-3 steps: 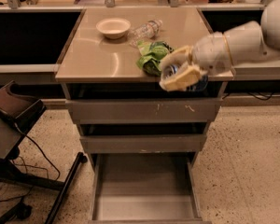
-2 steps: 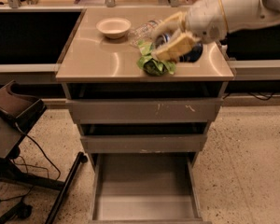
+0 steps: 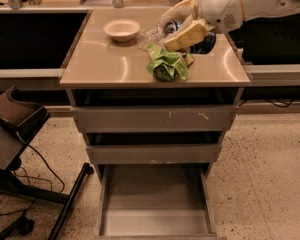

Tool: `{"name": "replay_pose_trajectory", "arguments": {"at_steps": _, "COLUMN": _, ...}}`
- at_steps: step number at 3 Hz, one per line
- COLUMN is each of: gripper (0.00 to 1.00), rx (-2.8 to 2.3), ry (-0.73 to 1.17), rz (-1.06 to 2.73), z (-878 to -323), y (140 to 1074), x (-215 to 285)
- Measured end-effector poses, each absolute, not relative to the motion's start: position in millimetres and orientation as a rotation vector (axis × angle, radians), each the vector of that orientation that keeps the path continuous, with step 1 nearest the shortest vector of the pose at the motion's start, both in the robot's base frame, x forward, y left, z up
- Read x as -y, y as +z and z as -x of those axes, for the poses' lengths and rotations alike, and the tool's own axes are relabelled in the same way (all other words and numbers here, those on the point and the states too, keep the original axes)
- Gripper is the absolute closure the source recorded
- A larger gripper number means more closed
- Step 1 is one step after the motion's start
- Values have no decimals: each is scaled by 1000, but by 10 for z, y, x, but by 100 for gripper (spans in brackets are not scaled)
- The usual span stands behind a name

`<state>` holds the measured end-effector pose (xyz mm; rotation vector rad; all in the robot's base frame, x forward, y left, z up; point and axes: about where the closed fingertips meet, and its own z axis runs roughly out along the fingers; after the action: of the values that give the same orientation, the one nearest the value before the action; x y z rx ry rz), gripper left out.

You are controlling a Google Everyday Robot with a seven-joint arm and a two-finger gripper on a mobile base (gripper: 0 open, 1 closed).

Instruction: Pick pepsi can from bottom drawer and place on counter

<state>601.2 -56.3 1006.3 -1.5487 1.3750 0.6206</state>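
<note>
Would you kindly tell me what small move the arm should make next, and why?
Probably lower it onto the bare counter right of the green chip bag: the gripper holds the pepsi can, seemingly off the surface, close above that bag.

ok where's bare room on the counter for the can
Bare: left front of the tan counter, bordered by the cream bowl and green chip bag. Crowded: back right, where the hand holds the dark blue pepsi can by the clear plastic bottle.
</note>
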Motion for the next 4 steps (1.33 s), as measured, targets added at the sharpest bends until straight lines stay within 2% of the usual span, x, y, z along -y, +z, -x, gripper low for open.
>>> {"name": "replay_pose_trajectory", "arguments": {"at_steps": 1, "gripper": 100, "rx": -1369, "ry": 607, "rz": 1513, "z": -6297, "y": 10018, "x": 765}}
{"name": "replay_pose_trajectory", "arguments": {"at_steps": 2, "gripper": 100, "rx": -1367, "ry": 686, "rz": 1528, "z": -6773, "y": 9599, "x": 784}}
{"name": "replay_pose_trajectory", "arguments": {"at_steps": 3, "gripper": 100, "rx": -1367, "ry": 769, "rz": 1578, "z": -7085, "y": 9249, "x": 592}}
{"name": "replay_pose_trajectory", "arguments": {"at_steps": 4, "gripper": 100, "rx": -1361, "ry": 704, "rz": 1546, "z": -7338, "y": 9337, "x": 696}}
